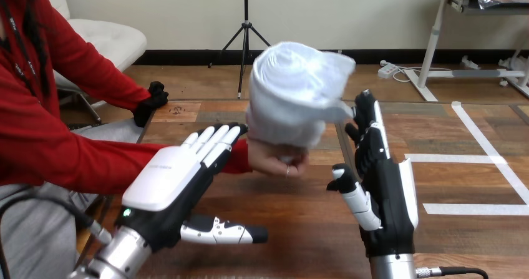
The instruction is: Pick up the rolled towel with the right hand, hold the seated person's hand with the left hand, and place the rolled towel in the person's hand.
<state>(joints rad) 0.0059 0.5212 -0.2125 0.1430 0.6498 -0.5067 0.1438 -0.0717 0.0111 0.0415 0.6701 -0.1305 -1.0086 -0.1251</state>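
At the view's left, the person's red sleeve (pixel 93 160) runs across twd the middle. The left robot hand (pixel 165 179) comes in from the lower left, back shell up. Its fingers (pixel 215 138) are straight & side by side, w/ tips on or just over the sleeve end at the wrist, and the thumb is spread low, apart from the arm. Nothing is curled round the wrist, so it's flat contact or a near miss, not a hold; can't tell which.

Centre: the person's hand (pixel 277 157) is closed round the lower end of the rolled white cloth towel (pixel 293 92). The towel stands roughly upright above the fist, clear of the dark wooden desk (pixel 299 229). A loose flap sticks out at its upper right.

Right: the right robot hand (pixel 380 185) stands upright, palm side twd the towel, fingers extended & relaxed, thumb out, gripping nothing. Its fingertips are just beside the flap; touching or not, can't tell.

Judgement: the towel looks delivered, so the step in hand is prob. letting go & clearing off. To do it well, the right robot hand should back off sideways to the right w/ fingers spread, so no tip snags the flap & tugs the roll from the person's grip. The left robot hand should hold steady at the wrist until the right is clear, then lift away w/o dragging the sleeve. Slow, no jerks near the person.
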